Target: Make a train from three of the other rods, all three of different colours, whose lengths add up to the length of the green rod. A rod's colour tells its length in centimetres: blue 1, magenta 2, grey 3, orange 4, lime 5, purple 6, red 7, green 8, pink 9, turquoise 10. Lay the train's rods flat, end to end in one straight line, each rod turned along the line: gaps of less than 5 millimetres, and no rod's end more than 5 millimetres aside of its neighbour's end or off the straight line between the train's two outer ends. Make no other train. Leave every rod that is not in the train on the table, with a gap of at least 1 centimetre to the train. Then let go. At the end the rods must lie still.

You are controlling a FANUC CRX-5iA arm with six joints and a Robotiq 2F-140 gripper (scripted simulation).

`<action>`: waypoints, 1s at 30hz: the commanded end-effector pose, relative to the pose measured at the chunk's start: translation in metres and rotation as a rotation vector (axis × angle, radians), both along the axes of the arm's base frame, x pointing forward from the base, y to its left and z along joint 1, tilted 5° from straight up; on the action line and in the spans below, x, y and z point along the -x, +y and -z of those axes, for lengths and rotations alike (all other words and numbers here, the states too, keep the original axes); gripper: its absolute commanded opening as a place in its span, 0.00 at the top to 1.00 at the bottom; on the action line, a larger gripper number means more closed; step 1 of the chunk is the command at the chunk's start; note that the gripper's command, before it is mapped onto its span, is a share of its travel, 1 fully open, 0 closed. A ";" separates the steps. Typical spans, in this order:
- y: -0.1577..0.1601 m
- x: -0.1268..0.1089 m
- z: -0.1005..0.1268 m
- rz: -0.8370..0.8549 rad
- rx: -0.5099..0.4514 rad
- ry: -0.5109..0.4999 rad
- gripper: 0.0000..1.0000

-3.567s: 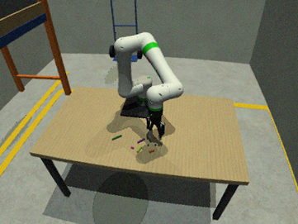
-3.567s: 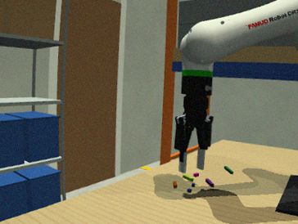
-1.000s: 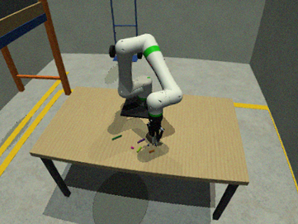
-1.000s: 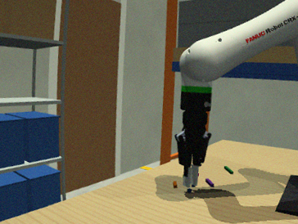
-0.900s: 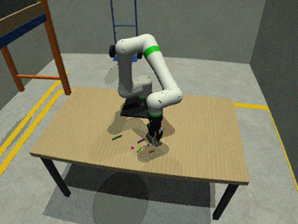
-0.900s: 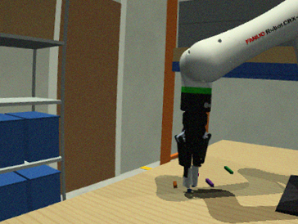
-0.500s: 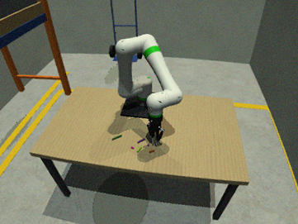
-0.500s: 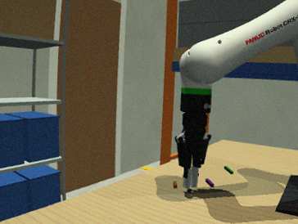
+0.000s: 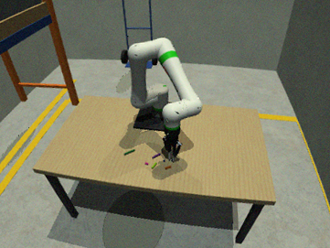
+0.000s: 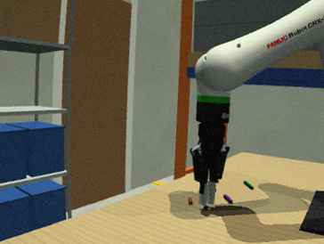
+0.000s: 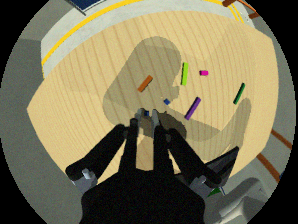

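Observation:
My gripper [image 9: 173, 159] [image 10: 206, 201] [image 11: 146, 115] points down with its fingertips low at the table, a narrow gap apart. A small blue rod [image 10: 206, 208] [image 11: 146, 113] lies at the gap between the tips; no grip on it shows. A second blue rod [image 9: 164, 161] [image 11: 166, 101] lies close by. An orange rod [image 9: 168, 167] [image 10: 190, 201] [image 11: 145, 83], a lime rod [image 9: 154, 166] [image 11: 184, 74], a magenta rod [image 9: 146, 164] [image 11: 204, 73], a purple rod [image 9: 156, 155] [image 10: 228, 198] [image 11: 192, 108] and the green rod [image 9: 129, 152] [image 10: 248, 185] [image 11: 239, 93] lie apart. In the exterior view the fingers hide the lime rod.
The wooden table [image 9: 227, 159] [image 10: 114, 234] [image 11: 65, 115] carries the rods and the arm's black base plate [image 9: 143, 122] [image 10: 319, 218]. The purple rod and second blue rod are the closest neighbours on one side of the fingers. The arm's shadow covers part of the rod area.

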State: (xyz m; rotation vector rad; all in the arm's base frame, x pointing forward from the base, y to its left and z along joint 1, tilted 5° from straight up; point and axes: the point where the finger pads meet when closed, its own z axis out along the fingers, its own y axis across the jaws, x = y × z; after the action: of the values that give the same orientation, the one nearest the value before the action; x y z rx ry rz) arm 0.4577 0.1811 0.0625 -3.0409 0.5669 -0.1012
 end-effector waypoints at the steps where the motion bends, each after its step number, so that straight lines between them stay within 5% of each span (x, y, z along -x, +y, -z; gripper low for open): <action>1: 0.000 0.000 0.000 0.000 0.000 0.000 0.85; 30: 0.000 0.000 0.003 0.000 0.000 0.000 0.85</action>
State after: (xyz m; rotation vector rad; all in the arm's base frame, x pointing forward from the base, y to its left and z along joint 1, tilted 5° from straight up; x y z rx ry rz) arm 0.4579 0.1812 0.0600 -3.0409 0.5669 -0.1012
